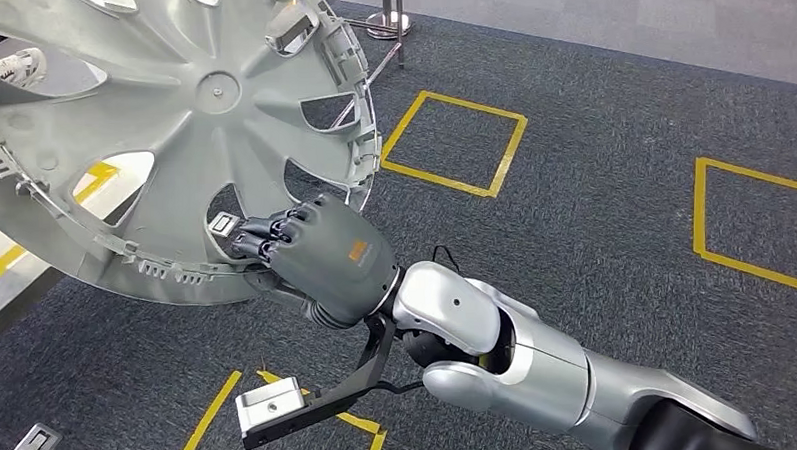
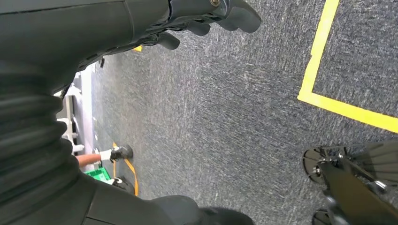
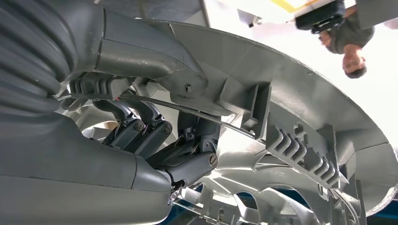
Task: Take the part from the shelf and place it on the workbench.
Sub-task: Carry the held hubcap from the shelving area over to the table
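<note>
Wheel cover point(image 1: 171, 123), a large silver-grey disc with spoke-like cutouts, is held up in the air by the right hand point(image 1: 320, 253) at the upper left of the head view. Its ribbed inner face with clips and a wire ring is turned toward the camera, and the disc is tilted, its rim running from the upper right down to the lower left. The rim's lower edge is gripped near one cutout: dark fingers point(image 1: 265, 235) are curled through onto the inner side, and in the right wrist view the thumb point(image 3: 150, 61) is pressed against the outer wall of the wheel cover point(image 3: 291, 117) while the fingers point(image 3: 141, 133) are hooked behind it. The silver right arm point(image 1: 519, 351) is stretched in from the lower right. Below lies dark grey carpet point(image 1: 594, 208) marked with yellow tape squares point(image 1: 452, 143).

In the left wrist view, the left hand point(image 2: 206, 18) is seen hanging above the carpet point(image 2: 225, 117), its fingers loosely curled with nothing between them. A person point(image 3: 352, 42) is seen beyond the cover's rim.
</note>
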Controlling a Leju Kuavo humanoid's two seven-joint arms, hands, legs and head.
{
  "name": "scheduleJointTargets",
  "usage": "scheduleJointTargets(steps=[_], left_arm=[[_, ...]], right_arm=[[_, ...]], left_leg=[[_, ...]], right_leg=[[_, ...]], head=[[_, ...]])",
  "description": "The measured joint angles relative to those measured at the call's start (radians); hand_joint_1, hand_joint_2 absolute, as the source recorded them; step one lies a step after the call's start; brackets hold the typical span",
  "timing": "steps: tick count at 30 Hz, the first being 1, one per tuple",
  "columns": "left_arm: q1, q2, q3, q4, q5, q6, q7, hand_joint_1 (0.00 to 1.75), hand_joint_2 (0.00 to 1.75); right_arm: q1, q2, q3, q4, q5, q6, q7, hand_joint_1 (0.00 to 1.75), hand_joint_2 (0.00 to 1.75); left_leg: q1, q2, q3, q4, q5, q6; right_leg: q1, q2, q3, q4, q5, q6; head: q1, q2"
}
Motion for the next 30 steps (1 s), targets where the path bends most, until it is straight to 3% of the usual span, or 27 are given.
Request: scheduleJointTargets(steps=[1,3,5,6,8,10,11,12,13,15,17,18,19,21,23,25,26,27,30], left_arm=[[-0.001,0.0,0.0,0.0,-0.001,0.001,0.0,0.0,1.75],[-0.001,0.0,0.0,0.0,-0.002,0.003,0.0,0.0,1.75],[-0.001,-0.001,0.0,0.001,-0.003,0.005,0.001,0.0,1.75],[-0.003,-0.002,0.0,0.001,-0.003,0.005,0.0,0.0,1.75],[-0.006,-0.002,0.0,0.001,-0.004,0.006,0.001,0.0,1.75],[-0.007,-0.002,0.0,0.001,-0.006,0.006,0.004,0.0,1.75],[-0.007,-0.003,0.0,0.001,-0.007,0.006,0.006,0.0,1.75],[-0.007,-0.003,0.0,0.001,-0.008,0.005,0.007,0.0,1.75],[-0.008,-0.004,0.0,0.0,-0.01,0.004,0.009,0.0,1.75],[-0.01,-0.006,0.0,0.0,-0.015,0.003,0.01,0.0,1.75],[-0.012,-0.007,0.0,0.0,-0.018,0.002,0.011,0.0,1.75],[-0.013,-0.006,0.0,0.0,-0.019,0.001,0.011,0.0,1.75],[-0.012,-0.005,0.0,0.001,-0.02,0.0,0.012,0.0,1.75],[-0.013,-0.005,0.0,0.001,-0.021,-0.001,0.014,0.0,1.75],[-0.016,-0.007,0.0,0.0,-0.021,-0.002,0.015,0.0,1.75],[-0.019,-0.006,0.0,0.0,-0.021,-0.002,0.015,0.0,1.75],[-0.019,-0.006,0.0,0.0,-0.021,-0.002,0.016,0.0,1.75],[-0.018,-0.005,0.0,0.001,-0.022,-0.003,0.016,0.0,1.75],[-0.022,-0.004,0.0,0.0,-0.024,-0.003,0.017,0.0,1.75]], right_arm=[[-0.001,0.0,0.0,0.0,0.0,0.0,0.0,1.75,1.75],[-0.003,0.001,0.001,0.0,0.0,-0.001,0.003,1.75,1.75],[-0.003,0.003,0.002,0.0,0.0,-0.001,0.006,1.75,1.75],[-0.003,0.003,0.002,0.0,0.001,-0.001,0.008,1.75,1.75],[-0.001,0.001,0.003,0.0,0.002,-0.001,0.009,1.75,1.75],[0.003,-0.002,0.005,0.0,0.005,-0.001,0.013,1.75,1.75],[0.004,-0.002,0.005,0.0,0.006,-0.001,0.017,1.75,1.75],[0.005,-0.003,0.005,0.0,0.007,-0.001,0.019,1.75,1.75],[0.005,-0.003,0.005,0.0,0.009,-0.002,0.021,1.75,1.75],[0.005,-0.003,0.005,0.0,0.011,-0.002,0.021,1.75,1.75],[0.006,-0.004,0.005,0.0,0.015,-0.002,0.022,1.75,1.75],[0.007,-0.004,0.005,0.0,0.017,-0.002,0.024,1.75,1.75],[0.007,-0.004,0.005,0.0,0.019,-0.003,0.026,1.75,1.75],[0.007,-0.004,0.004,-0.001,0.02,-0.004,0.03,1.75,1.75],[0.009,-0.004,0.004,-0.001,0.021,-0.005,0.03,1.75,1.75],[0.012,-0.005,0.004,-0.001,0.022,-0.005,0.03,1.75,1.75],[0.014,-0.006,0.004,-0.001,0.022,-0.005,0.03,1.75,1.75],[0.014,-0.006,0.004,-0.001,0.021,-0.004,0.03,1.75,1.75],[0.014,-0.006,0.004,-0.001,0.021,-0.004,0.031,1.75,1.75]], left_leg=[[-0.002,0.008,0.008,-0.018,0.002,0.008],[-0.004,-0.012,0.006,-0.016,0.003,0.024],[-0.001,-0.032,0.006,-0.019,0.006,0.037],[0.001,-0.041,0.007,-0.02,0.008,0.043],[0.003,-0.06,0.005,-0.021,0.01,0.05],[0.002,-0.083,0.003,-0.02,0.011,0.052],[0.002,-0.095,0.003,-0.019,0.011,0.051],[0.003,-0.108,0.003,-0.019,0.012,0.05],[0.003,-0.119,0.003,-0.018,0.013,0.048],[0.002,-0.14,-0.001,-0.016,0.016,0.038],[0.003,-0.157,-0.007,-0.018,0.021,0.024],[0.005,-0.166,-0.009,-0.022,0.025,0.016],[0.006,-0.165,-0.011,-0.023,0.026,0.01],[0.005,-0.127,-0.031,0.011,0.002,0.001],[0.003,-0.077,-0.083,0.125,-0.061,-0.005],[0.003,-0.063,-0.131,0.241,-0.106,-0.009],[0.003,-0.061,-0.134,0.255,-0.104,-0.01],[0.003,-0.058,-0.115,0.227,-0.084,-0.01],[-0.002,-0.017,-0.005,0.032,-0.013,0.001]], right_leg=[[0.004,-0.007,0.0,0.002,-0.002,0.005],[0.006,-0.022,0.003,0.002,-0.005,0.013],[-0.001,0.001,-0.004,0.025,-0.024,0.024],[-0.004,0.026,-0.021,0.063,-0.046,0.03],[-0.008,0.07,-0.085,0.193,-0.106,0.037],[-0.009,0.078,-0.139,0.292,-0.131,0.038],[-0.009,0.08,-0.141,0.289,-0.116,0.037],[-0.009,0.084,-0.122,0.244,-0.084,0.033],[-0.01,0.097,-0.089,0.174,-0.047,0.029],[-0.01,0.135,-0.033,0.051,-0.003,0.022],[-0.006,0.149,-0.019,0.014,0.003,0.017],[-0.005,0.139,-0.018,0.011,0.007,0.013],[-0.006,0.129,-0.015,0.007,0.011,0.007],[-0.01,0.108,-0.009,-0.004,0.019,-0.007],[-0.009,0.087,-0.009,-0.008,0.022,-0.013],[-0.007,0.064,-0.01,-0.007,0.021,-0.015],[-0.007,0.054,-0.011,-0.007,0.021,-0.014],[-0.007,0.044,-0.01,-0.006,0.02,-0.014],[-0.002,0.018,-0.01,0.0,0.014,-0.004]], head=[[0.001,0.0],[0.002,0.0],[0.003,0.0],[0.004,0.0],[0.007,0.0],[0.007,0.0],[0.007,0.0],[0.008,0.0],[0.008,0.0],[0.008,0.0],[0.008,0.0],[0.008,0.0],[0.008,0.0],[0.004,0.0],[0.0,0.0],[0.0,0.0],[0.0,0.0],[0.0,0.0],[0.0,0.0]])
